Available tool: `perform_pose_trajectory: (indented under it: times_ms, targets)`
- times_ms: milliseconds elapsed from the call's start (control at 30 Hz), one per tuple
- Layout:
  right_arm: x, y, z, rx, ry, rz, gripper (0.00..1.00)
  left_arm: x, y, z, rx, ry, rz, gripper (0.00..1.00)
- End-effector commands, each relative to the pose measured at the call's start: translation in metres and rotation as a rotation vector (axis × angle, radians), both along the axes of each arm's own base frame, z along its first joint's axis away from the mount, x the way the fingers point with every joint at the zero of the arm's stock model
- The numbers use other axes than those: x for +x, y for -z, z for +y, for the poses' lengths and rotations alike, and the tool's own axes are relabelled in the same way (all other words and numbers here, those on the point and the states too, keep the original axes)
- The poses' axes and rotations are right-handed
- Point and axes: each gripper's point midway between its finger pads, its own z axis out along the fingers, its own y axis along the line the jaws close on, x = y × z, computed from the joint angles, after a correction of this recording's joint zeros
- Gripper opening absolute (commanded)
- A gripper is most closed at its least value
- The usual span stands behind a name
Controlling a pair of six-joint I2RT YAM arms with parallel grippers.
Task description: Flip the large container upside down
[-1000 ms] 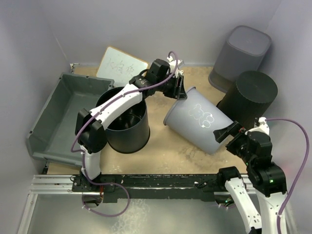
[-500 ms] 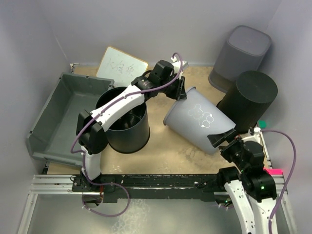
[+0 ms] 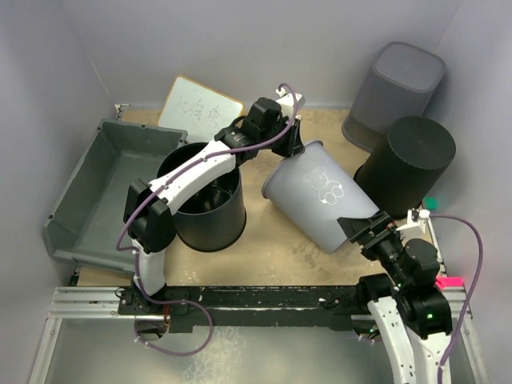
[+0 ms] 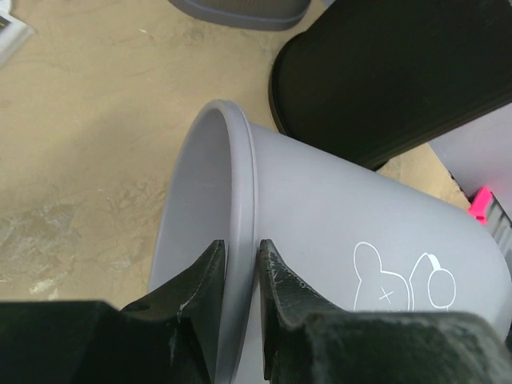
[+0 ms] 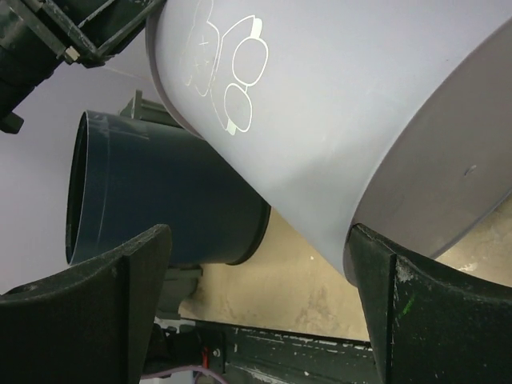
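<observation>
The large container (image 3: 96, 188), a wide grey tub, sits open side up at the far left against the wall, seen clearly only in the top view; neither gripper touches it. My left gripper (image 3: 294, 148) is shut on the rim of a light grey bucket (image 3: 320, 200) that lies tilted on its side. In the left wrist view the fingers (image 4: 276, 268) pinch that rim (image 4: 242, 184). My right gripper (image 3: 362, 230) is open at the bucket's base. In the right wrist view (image 5: 258, 240) one finger (image 5: 384, 280) touches the base edge of the bucket (image 5: 336, 104).
An open black bucket (image 3: 204, 200) stands between the tub and the light grey bucket. An upside-down black bucket (image 3: 412, 160) and a tall dark-grey bin (image 3: 396, 92) stand at the back right. A white board (image 3: 200, 108) leans at the back.
The light grey bucket has swung, its base moving left and nearer. My right gripper has moved left and down to the base. My left gripper has closed on the rim.
</observation>
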Motion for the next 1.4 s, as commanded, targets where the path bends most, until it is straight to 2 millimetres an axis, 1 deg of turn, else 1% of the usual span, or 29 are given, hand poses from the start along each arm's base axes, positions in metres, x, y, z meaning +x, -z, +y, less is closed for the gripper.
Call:
perform_pose_trajectory:
  times_ms: [0,133,333,433,533,633,833,1033,1067,1233,1300,1367]
  targets:
    - [0.013,-0.070,0.023,0.093,-0.111,-0.255,0.92,-0.035,0.075,0.013,0.195,0.052,0.166,0.15]
    - [0.016,-0.093,0.025,0.092,-0.125,-0.313,0.92,-0.036,0.077,0.013,0.200,0.050,0.166,0.15]
    - [0.022,-0.137,0.030,0.083,-0.155,-0.421,0.92,-0.030,0.067,0.014,0.187,0.021,0.132,0.15]
    - [0.030,-0.148,0.034,0.096,-0.169,-0.444,0.92,-0.027,0.063,0.012,0.174,0.012,0.124,0.15]
    - [0.036,-0.158,0.039,0.134,-0.188,-0.475,0.91,-0.023,0.064,0.011,0.159,-0.006,0.126,0.15]
    - [0.044,-0.160,0.042,0.152,-0.196,-0.479,0.91,-0.019,0.064,0.006,0.132,-0.017,0.130,0.15]
    - [0.057,-0.160,0.050,0.201,-0.230,-0.495,0.91,-0.006,0.066,-0.013,0.051,-0.046,0.139,0.15]
    - [0.071,-0.151,0.059,0.210,-0.269,-0.465,0.91,0.011,0.069,-0.031,-0.001,-0.072,0.143,0.15]
    - [0.072,-0.150,0.060,0.212,-0.271,-0.466,0.91,0.014,0.068,-0.034,-0.012,-0.075,0.142,0.15]
    - [0.078,-0.137,0.062,0.214,-0.279,-0.433,0.91,0.029,0.058,-0.043,-0.072,-0.090,0.141,0.15]
    - [0.080,-0.133,0.063,0.214,-0.280,-0.424,0.91,0.034,0.049,-0.044,-0.086,-0.097,0.135,0.16]
    - [0.079,-0.135,0.064,0.206,-0.287,-0.430,0.91,0.040,0.033,-0.042,-0.097,-0.111,0.111,0.21]
